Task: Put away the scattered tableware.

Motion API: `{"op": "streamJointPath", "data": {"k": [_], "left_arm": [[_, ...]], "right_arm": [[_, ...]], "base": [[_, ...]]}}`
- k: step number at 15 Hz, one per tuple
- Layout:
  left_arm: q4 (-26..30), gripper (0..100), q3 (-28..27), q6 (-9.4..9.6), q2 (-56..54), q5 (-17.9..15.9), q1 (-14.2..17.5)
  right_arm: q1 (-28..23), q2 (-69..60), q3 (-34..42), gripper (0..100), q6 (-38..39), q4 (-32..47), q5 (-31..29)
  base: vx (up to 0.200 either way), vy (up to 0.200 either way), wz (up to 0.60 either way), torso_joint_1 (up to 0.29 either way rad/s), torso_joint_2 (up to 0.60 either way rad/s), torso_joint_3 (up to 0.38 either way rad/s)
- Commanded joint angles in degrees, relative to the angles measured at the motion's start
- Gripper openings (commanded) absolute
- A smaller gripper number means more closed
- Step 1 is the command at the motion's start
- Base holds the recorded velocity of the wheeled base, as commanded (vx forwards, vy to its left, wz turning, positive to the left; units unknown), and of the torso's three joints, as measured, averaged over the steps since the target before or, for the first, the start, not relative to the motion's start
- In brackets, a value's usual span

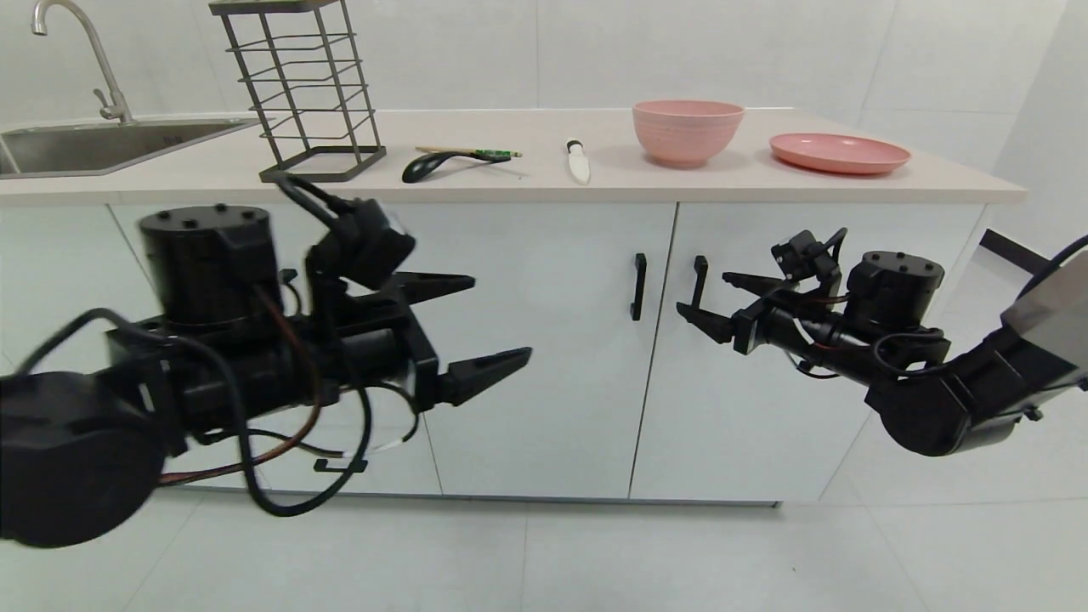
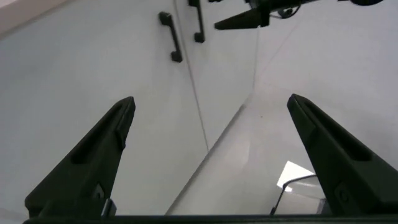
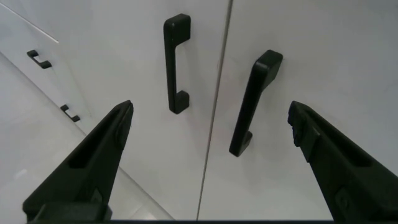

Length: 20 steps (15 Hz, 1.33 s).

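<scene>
In your head view the sink (image 1: 85, 144) is cut off at the worktop's (image 1: 935, 183) left end, and the rack (image 1: 302, 85) loses its top. Spoon (image 1: 422, 167) and chopsticks (image 1: 476, 153) lie beside the rack, the knife (image 1: 578, 160) mid-worktop, the bowl (image 1: 687, 132) and plate (image 1: 839, 153) toward the right end. Left hand (image 1: 500, 316) and right hand (image 1: 703, 293) hang below the front edge, both spread wide and empty.

Your left wrist view faces the cabinet doors (image 2: 93, 62).

Your right wrist view faces two door handles (image 3: 177, 62), touching neither.

A kitchen: a pale worktop (image 1: 212, 166) runs over white cabinet doors (image 1: 544, 340) with black handles (image 1: 638, 286), a steel sink (image 1: 102, 144) with a curved tap (image 1: 81, 51) is set in at one end, and white tiles cover the wall (image 1: 680, 51) and floor (image 1: 544, 552).
</scene>
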Motion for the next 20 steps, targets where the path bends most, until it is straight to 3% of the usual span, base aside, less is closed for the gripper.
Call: {"op": "streamJointPath", "data": {"k": [1,4,7,11,17,20], "left_arm": [[-4.8,100,-6.1,-0.89,14.5,-0.6,-6.9],[-7.8,100,-10.1,-1.24,20.6,-1.0,-8.9],[-12.6,100,-16.4,-1.24,25.7,-5.8,-9.9],[-13.7,100,-19.4,-1.77,28.1,-5.9,-11.9],[-14.1,100,-22.5,-9.33,28.0,-2.2,-12.6],[-13.3,100,-24.6,-9.94,28.9,-1.0,-12.2]], "right_arm": [[0.1,1.8,-1.8,100,-0.1,0.0,0.2],[0.1,2.9,-2.5,100,-0.1,-0.1,0.3],[0.1,3.8,-2.6,100,-0.3,-0.2,2.2],[0.2,6.0,-5.7,100,-1.0,-0.5,2.3],[1.9,9.4,-8.3,100,-2.1,-0.8,5.3],[2.0,9.6,-8.6,100,-2.6,-1.2,10.2]], "base": [[0.000,0.000,0.00,0.000,0.00,0.000],[0.000,0.000,0.00,0.000,0.00,0.000],[0.000,0.000,0.00,0.000,0.00,0.000],[0.000,0.000,0.00,0.000,0.00,0.000],[0.000,0.000,0.00,0.000,0.00,0.000],[0.000,0.000,0.00,0.000,0.00,0.000]]}}
